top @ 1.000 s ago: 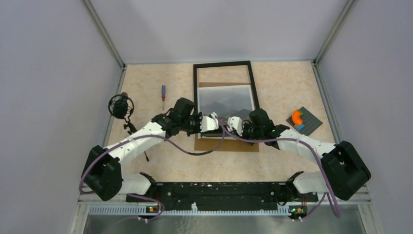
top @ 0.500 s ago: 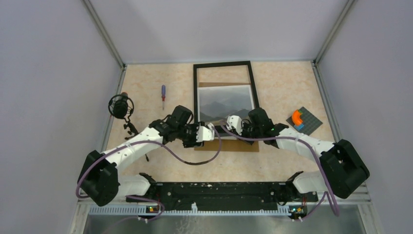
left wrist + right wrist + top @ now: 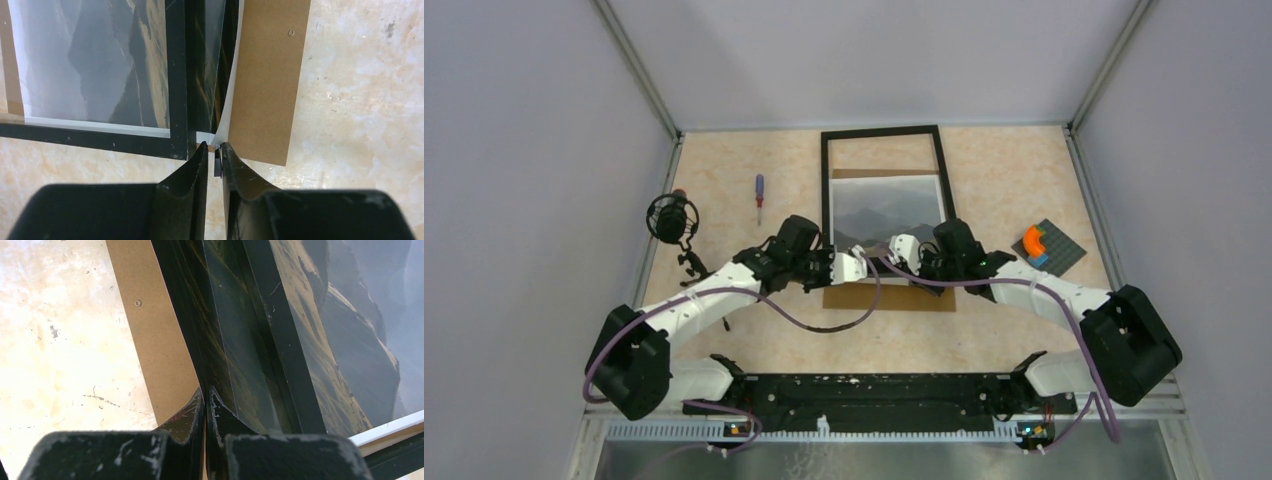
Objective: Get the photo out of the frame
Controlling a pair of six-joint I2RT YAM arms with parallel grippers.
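Your left fingers (image 3: 190, 175) stand narrow, with a slim gap between the tips, right at the white corner of the photo (image 3: 90, 60). You cannot tell whether the paper is pinched or only touched. Your right fingers (image 3: 187, 415) are pressed together at the near edge of the same print, and it is not clear whether any paper sits between them.

The photo lies partly inside the frame (image 3: 880, 130). Its near strip sticks out past the frame's near black bar and bends up over the brown backing board (image 3: 894, 298). At the far end of the frame, a band of brown board and then bare worktop (image 3: 724, 160) show through the opening. The backing board reaches out from under the frame's near end toward the arms.

To the left, well apart, lie a screwdriver (image 3: 759, 192) and a round black device on a stand (image 3: 671, 217). To the right sits a grey studded plate (image 3: 1056, 255) with an orange piece (image 3: 1033, 240) on it.
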